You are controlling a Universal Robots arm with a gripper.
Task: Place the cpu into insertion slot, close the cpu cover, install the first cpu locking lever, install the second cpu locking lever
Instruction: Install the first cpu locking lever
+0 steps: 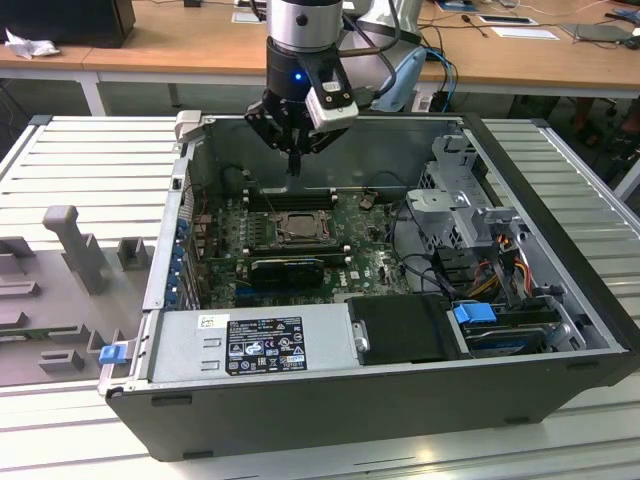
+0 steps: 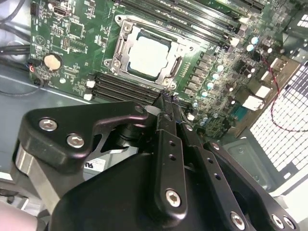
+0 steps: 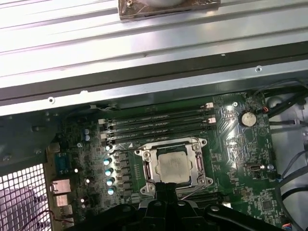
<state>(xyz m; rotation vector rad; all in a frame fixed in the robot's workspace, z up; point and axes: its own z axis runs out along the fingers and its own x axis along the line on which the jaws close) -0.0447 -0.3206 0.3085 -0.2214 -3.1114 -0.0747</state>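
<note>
Nearest to me is the open dark grey computer case [image 1: 400,410], lying on its side on the ribbed silver tabletop [image 1: 90,160]. The long grey power supply box [image 1: 250,345] runs along the case's near wall. Behind that lies the green motherboard [image 1: 365,265].

In the middle of the board, the small square cpu with its dull silver-beige top [image 2: 150,57] sits in the dark-framed insertion slot [image 1: 322,232]. The thin silver cpu cover [image 2: 126,41], a frame plate with a cut-out centre, lies flat around the chip. So placing the chip and closing the cover look done to me.

The arm's black hand [image 1: 293,170] hangs a little further back. Its fingers are pressed together with nothing between them, and they point down from above the long black memory slots [image 1: 290,197]. In the second wrist view the tips hover just off one edge of the socket, not touching it.

I judge the locking-lever stage to be the step in hand, though I cannot tell whether either wire lever is hooked down. A lever that thin calls for a fine line-up and a steady sideways push. It should not press on the chip or the memory slots.

Beyond the case stands a wooden desk [image 1: 160,40].
</note>
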